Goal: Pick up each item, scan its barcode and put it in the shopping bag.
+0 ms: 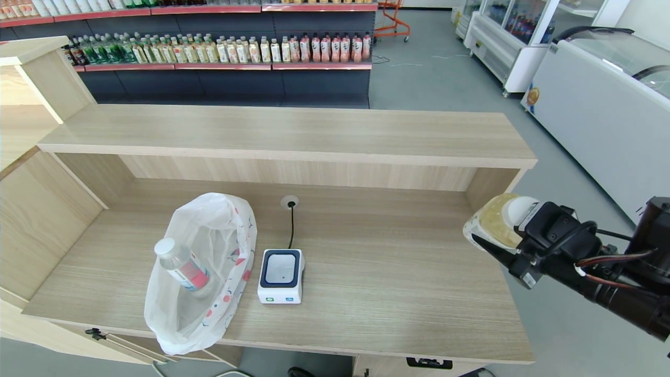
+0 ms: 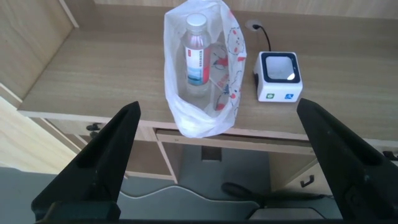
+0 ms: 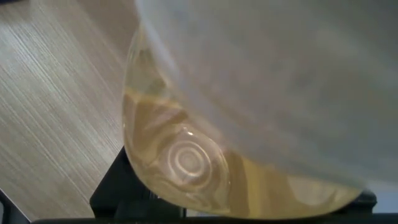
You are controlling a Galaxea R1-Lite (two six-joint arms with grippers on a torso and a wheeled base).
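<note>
Bottle [image 1: 494,219] within right end effector [image 1: 486,233]

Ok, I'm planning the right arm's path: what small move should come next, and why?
Probably carry the yellow bottle in the right gripper leftward over the scanner. It hangs at the counter's right end, far from the scanner, and only the clear bottle lies in the bag.

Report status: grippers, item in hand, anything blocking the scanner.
Right gripper shut on yellow-drink bottle, at counter's right end. Left gripper open, empty. One capped bottle already in shopping bag. Nothing between held bottle and scanner.
</note>
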